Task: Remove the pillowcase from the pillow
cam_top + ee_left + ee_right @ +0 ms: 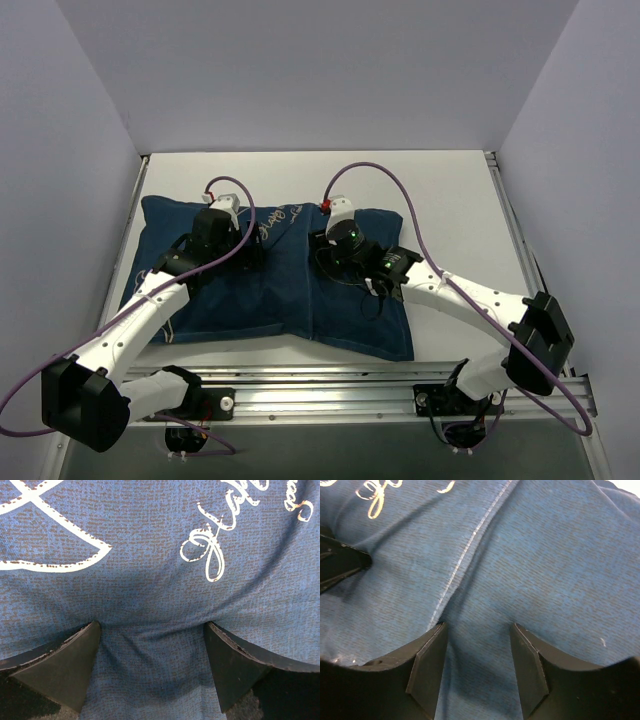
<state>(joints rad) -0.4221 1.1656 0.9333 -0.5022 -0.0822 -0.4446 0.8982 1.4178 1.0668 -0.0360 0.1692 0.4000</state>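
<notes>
The navy pillowcase (270, 300) with white line drawings and cursive lettering lies flat across the table and covers the pillow, which is hidden inside it. My left gripper (248, 258) presses down on its left-centre part. In the left wrist view the gripper (151, 627) is open, its jaws wide apart, with fabric (150, 555) bulging between them. My right gripper (322, 256) presses down just right of the centre seam. In the right wrist view it (478, 626) is open with a fold of cloth (545, 555) between the fingers. One left finger (345, 562) shows there too.
The white table (440, 190) is walled in by grey panels on three sides. An aluminium rail (330, 385) runs along the near edge by the arm bases. Purple cables (400, 200) loop above both wrists.
</notes>
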